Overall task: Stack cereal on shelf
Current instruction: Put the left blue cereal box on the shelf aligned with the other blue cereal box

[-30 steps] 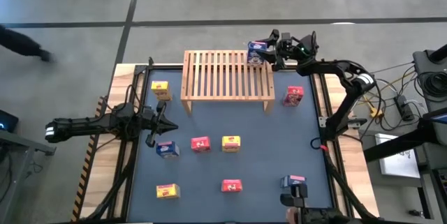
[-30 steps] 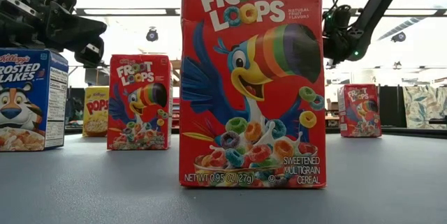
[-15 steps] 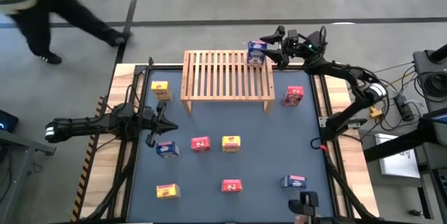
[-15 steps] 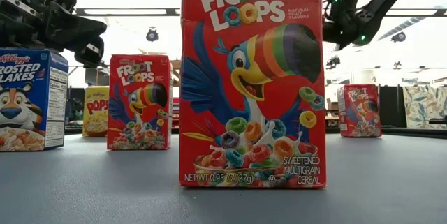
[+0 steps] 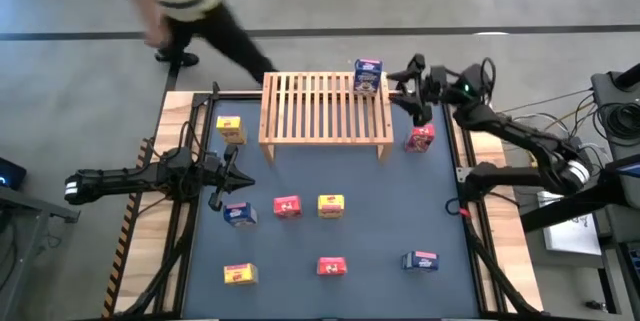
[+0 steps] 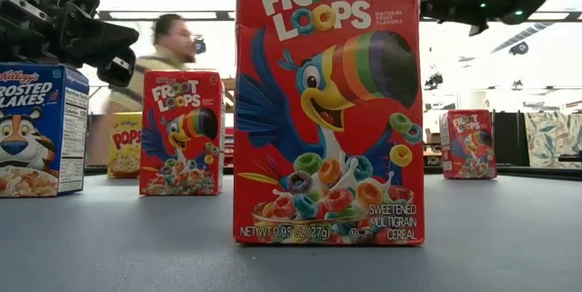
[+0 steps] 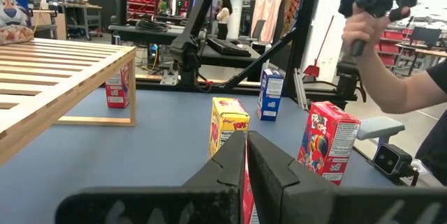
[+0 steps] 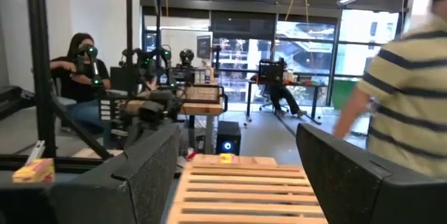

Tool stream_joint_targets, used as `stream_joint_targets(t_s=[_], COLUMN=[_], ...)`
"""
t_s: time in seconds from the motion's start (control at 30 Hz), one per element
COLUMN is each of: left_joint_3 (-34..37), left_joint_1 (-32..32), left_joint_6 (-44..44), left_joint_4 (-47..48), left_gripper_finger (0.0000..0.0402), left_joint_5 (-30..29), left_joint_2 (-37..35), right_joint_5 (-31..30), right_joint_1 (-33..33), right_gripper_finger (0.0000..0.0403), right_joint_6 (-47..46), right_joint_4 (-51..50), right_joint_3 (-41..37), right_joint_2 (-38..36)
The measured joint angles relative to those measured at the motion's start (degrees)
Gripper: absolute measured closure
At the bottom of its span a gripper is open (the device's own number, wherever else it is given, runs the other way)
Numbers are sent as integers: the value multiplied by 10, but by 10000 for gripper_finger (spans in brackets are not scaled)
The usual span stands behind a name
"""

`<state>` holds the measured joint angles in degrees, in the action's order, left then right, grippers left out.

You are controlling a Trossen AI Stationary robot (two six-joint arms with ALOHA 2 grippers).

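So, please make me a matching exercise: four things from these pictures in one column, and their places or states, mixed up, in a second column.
Things
1. blue rectangular cardboard cereal box
2. red rectangular cardboard cereal box
3. left gripper
4. right gripper

Places or states
A. fingers shut, above the table left of the boxes
B. standing on the table, right of the light-wood slatted shelf
C. fingers open, right of the shelf's far corner
D. standing on the shelf's far right corner

Pairs: 1-D, 2-B, 3-A, 4-C
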<state>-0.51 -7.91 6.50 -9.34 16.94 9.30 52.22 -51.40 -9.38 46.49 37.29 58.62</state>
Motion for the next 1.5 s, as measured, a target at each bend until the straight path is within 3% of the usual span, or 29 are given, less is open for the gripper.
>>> stream_joint_targets(t_s=[0.27,0.67,1.2,1.5], left_joint_3=[0,0,0,0], left_joint_1=[0,0,0,0], left_joint_6=[0,0,0,0], left_joint_4=[0,0,0,0], left_gripper_finger=[402,402,402,402], left_joint_5=[0,0,0,0], left_joint_2=[0,0,0,0], right_joint_5=[-74,-140,-132,-148], right_joint_1=[81,90,110,142], right_gripper_finger=[129,129,138,141], right_joint_6=[6,-10,3,93], right_joint_4=[-2,-42,-43,-37], right_joint_3=[-124,-214,-257,-234], right_joint_2=[-102,-236,-216,-177])
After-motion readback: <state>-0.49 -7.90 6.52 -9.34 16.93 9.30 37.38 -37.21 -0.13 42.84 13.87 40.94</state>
